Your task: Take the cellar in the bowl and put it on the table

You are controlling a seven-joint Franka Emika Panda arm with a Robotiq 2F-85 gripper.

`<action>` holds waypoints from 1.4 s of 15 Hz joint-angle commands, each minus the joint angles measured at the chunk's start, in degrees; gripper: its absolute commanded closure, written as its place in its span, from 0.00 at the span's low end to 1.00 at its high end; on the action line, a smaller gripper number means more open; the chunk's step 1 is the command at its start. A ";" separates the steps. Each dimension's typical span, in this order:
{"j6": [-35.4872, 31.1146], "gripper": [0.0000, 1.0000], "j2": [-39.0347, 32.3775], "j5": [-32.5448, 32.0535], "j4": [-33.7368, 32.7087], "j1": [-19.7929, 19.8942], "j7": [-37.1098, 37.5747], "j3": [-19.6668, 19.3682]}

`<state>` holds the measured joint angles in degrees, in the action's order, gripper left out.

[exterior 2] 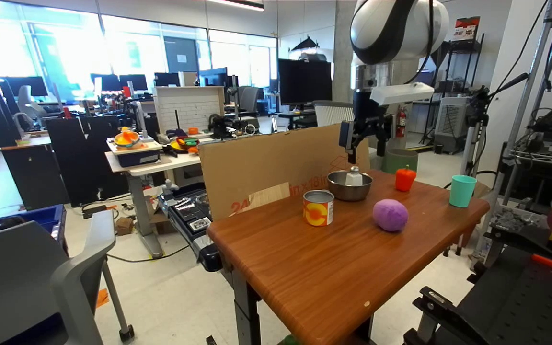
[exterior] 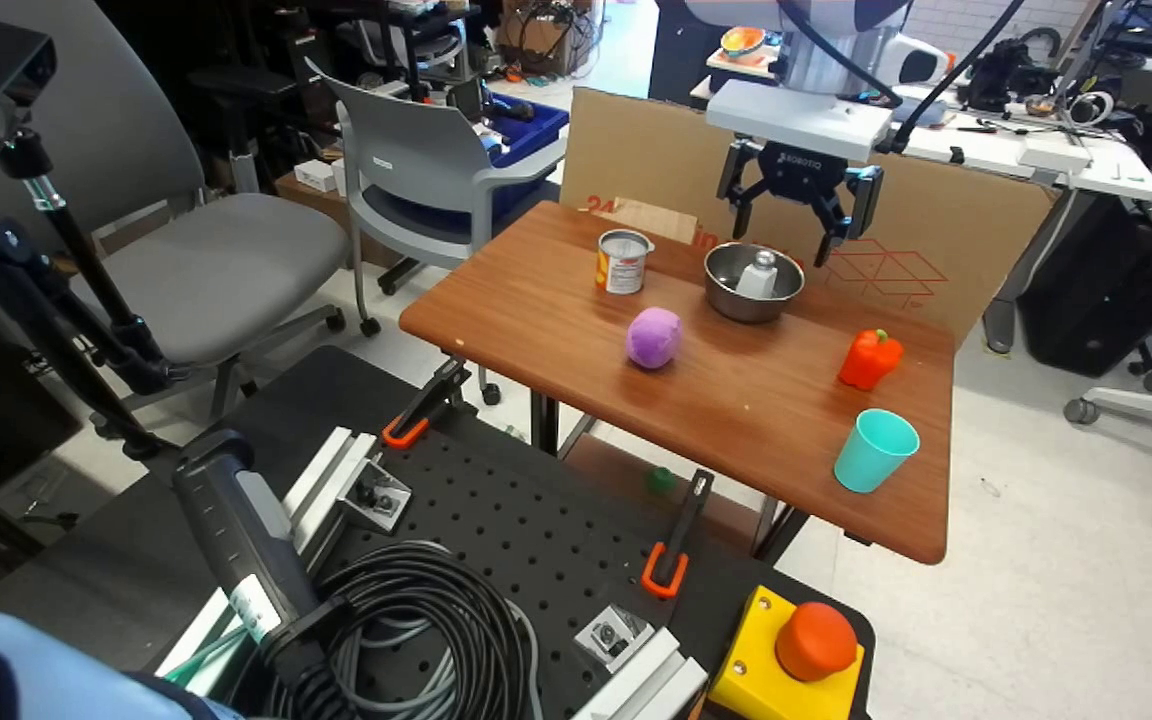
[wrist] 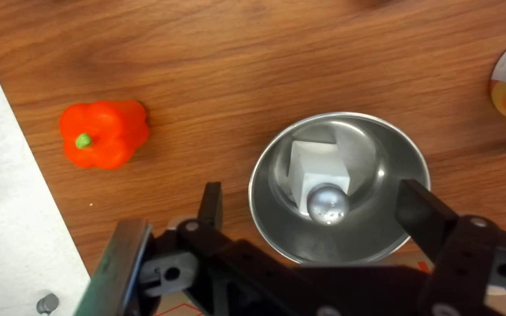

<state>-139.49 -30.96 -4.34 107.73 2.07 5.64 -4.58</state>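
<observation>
My claw (exterior: pixel 781 247) is hanging apart; its right finger (wrist: pixel 426 217) is overlapping the bowl rim (wrist: pixel 411 160) in wrist view, risking collision when lowered.

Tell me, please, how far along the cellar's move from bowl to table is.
Looks done: rough positioning, as the open gripper hangs above the bowl. In hand: nothing gripped; the cellar sits inside the bowl. Left: grasp it, lift it out, set it on the table.
</observation>
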 commanded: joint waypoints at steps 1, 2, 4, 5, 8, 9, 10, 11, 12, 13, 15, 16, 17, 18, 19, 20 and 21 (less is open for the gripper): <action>0.32 0.00 -4.06 -0.75 -4.44 -0.99 1.55 -0.86; 0.11 0.00 -4.85 -0.70 -5.06 -1.09 1.70 -0.82; 0.03 0.01 -6.14 -0.40 -6.28 -1.24 1.88 -0.61; -0.03 0.11 -6.67 -0.23 -6.83 -1.33 2.00 -0.52; 0.03 0.37 -7.76 0.63 -8.00 -1.72 2.73 -0.02; 0.12 0.47 -8.12 0.61 -8.40 -1.94 3.04 -0.06; 0.25 0.54 -8.46 0.39 -8.76 -2.23 3.45 -0.27; 0.21 0.62 -8.72 0.13 -8.98 -2.47 3.85 -0.53; 0.33 0.69 -8.76 0.05 -9.08 -2.66 4.34 -0.73; 1.13 0.77 -8.54 0.52 -9.34 -2.43 4.30 -0.47; 2.06 0.92 -7.95 1.49 -9.78 -1.95 4.34 0.05; 2.80 0.92 -7.11 2.21 -9.86 -1.64 4.09 0.56; 3.63 0.92 -6.19 2.79 -10.09 -1.69 4.08 0.95; 4.45 0.92 -5.03 3.74 -10.25 -1.69 4.10 1.46; 5.48 0.92 -3.52 4.84 -10.32 -1.66 3.94 2.15; 6.30 0.92 -1.17 6.18 -9.75 -1.68 3.61 3.14; 7.16 0.92 0.63 7.49 -9.50 -1.72 3.46 3.97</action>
<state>-136.14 -36.32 -0.25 97.18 0.19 9.64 -2.93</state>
